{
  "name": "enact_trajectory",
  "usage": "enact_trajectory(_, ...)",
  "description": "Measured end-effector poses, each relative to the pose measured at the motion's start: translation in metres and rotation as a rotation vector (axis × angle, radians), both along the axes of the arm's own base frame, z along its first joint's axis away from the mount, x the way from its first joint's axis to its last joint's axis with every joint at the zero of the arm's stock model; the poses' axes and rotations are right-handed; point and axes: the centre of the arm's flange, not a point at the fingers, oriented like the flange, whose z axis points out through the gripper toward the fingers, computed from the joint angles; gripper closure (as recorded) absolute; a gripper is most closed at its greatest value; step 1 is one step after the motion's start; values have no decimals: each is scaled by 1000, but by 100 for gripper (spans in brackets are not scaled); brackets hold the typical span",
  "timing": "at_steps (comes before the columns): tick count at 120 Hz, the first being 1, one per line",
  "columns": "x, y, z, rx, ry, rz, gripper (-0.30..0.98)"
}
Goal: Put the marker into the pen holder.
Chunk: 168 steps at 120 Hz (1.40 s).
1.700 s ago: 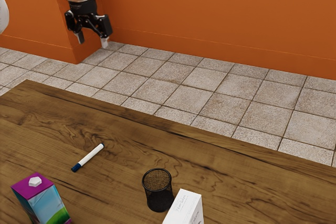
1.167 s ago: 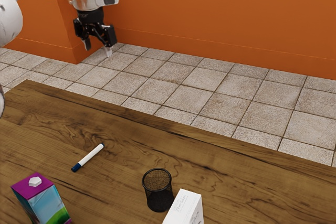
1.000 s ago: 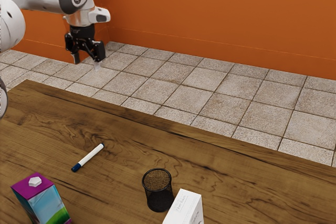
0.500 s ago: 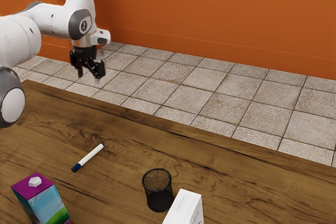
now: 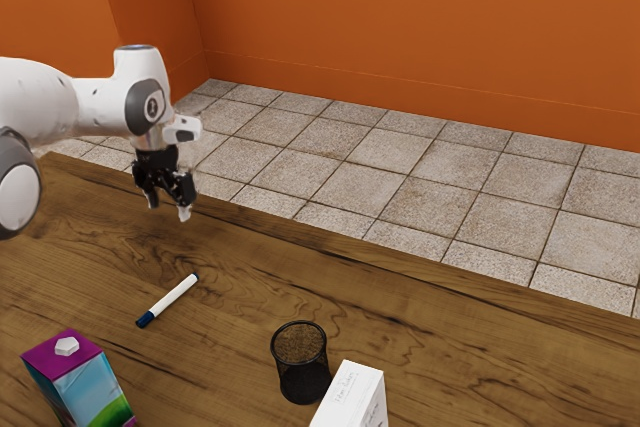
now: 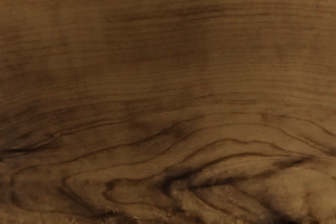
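Marker [image 5: 172, 297] lay on the bench [image 5: 450, 347], our hand [image 5: 168, 209] wide above

We saw the marker on its side on the wood, white along its barrel and dark blue at one end; it lay outside the pen holder [image 5: 302, 367], which stood upright, black and meshed, near the exterior view's lower middle; just beside the holder we had a white box [image 5: 352, 397], and nearer the exterior view's left corner a purple-topped carton [image 5: 85, 387]; our hand hung over the bench, pointing down, its two fingers well apart, on the marker's far side in the exterior view; below it, our wrist view showed wavy wood grain; beyond the bench we saw floor tiles [image 5: 400, 147] and an orange wall [image 5: 420, 27].
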Motion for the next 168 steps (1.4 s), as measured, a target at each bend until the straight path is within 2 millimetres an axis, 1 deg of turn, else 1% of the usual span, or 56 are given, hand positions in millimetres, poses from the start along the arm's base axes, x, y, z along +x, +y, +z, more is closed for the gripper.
enact_trajectory(6, -18, -10, -2, -14, 6, -12, 2)
enact_trajectory(14, -36, -30, -2, -17, 7, -51, 2)
enact_trajectory(21, -52, -42, -1, -16, 3, -80, 2)
enact_trajectory(25, -57, -45, -5, -12, 2, -92, 2)
enact_trajectory(37, -69, -42, -29, 3, 12, -104, 2)
enact_trajectory(43, -75, -44, -40, 8, 12, -113, 2)
enact_trajectory(49, -77, -48, -49, 15, 3, -127, 2)
enact_trajectory(58, -76, -55, -61, 29, -11, -149, 2)
enact_trajectory(71, -71, -65, -72, 44, -39, -177, 2)
enact_trajectory(77, -71, -66, -76, 47, -48, -182, 2)
enact_trajectory(85, -78, -66, -84, 47, -47, -181, 2)
enact_trajectory(91, -87, -64, -88, 42, -44, -177, 2)
enact_trajectory(106, -103, -63, -88, 34, -53, -171, 2)
enact_trajectory(121, -110, -66, -92, 33, -58, -178, 2)
enact_trajectory(137, -119, -60, -91, 33, -64, -164, 3)
enact_trajectory(151, -120, -59, -91, 34, -68, -162, 10)
enact_trajectory(168, -119, -60, -91, 36, -73, -166, 25)
